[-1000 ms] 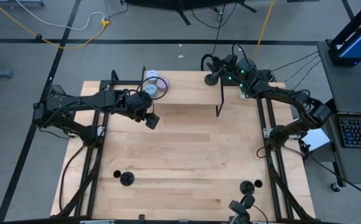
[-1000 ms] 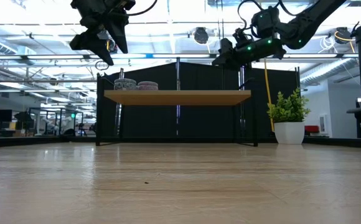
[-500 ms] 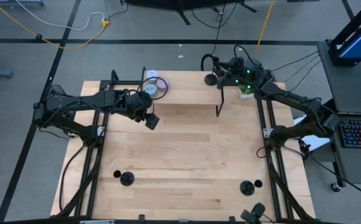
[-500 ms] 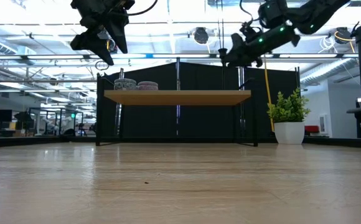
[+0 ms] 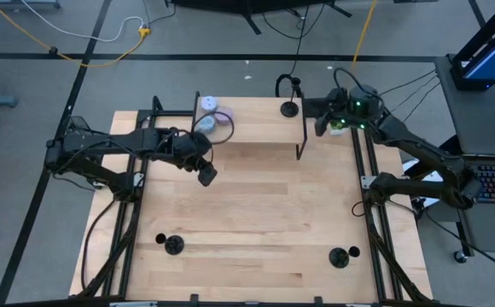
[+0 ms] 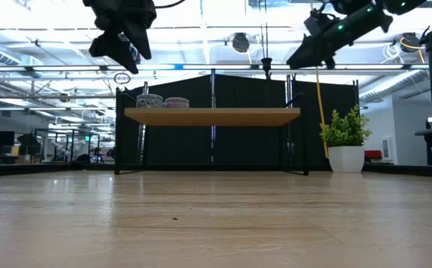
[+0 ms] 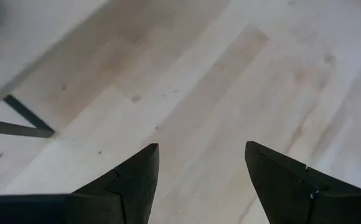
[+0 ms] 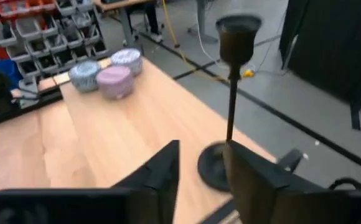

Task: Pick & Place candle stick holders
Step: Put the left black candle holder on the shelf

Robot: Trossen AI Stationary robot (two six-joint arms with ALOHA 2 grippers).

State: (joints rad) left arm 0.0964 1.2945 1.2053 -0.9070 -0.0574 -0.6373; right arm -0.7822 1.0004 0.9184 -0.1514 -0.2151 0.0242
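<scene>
One black candle stick holder (image 5: 290, 108) stands upright by its disc base on the right end of a raised wooden shelf (image 5: 256, 130). It shows close in the right wrist view (image 8: 231, 93) and in the low view (image 6: 266, 71). My right gripper (image 5: 319, 117) is open just right of it, its fingers (image 8: 168, 165) short of the base and touching nothing. Two more holders stand on the table near the front, one left (image 5: 175, 246) and one right (image 5: 340, 256). My left gripper (image 5: 206, 175) hangs open and empty (image 7: 200, 168) above the table, in front of the shelf's left end.
Pastel blue and purple candle tins (image 5: 213, 119) sit on the shelf's left end and also show in the right wrist view (image 8: 103, 76). The shelf stands on thin black legs (image 5: 299, 153) at the table's far edge. Bare wood lies between the shelf and the front holders.
My right gripper, which was at the holder on the shelf, has drawn back from it toward the table's right edge. The holder stays upright on the shelf's right end.
</scene>
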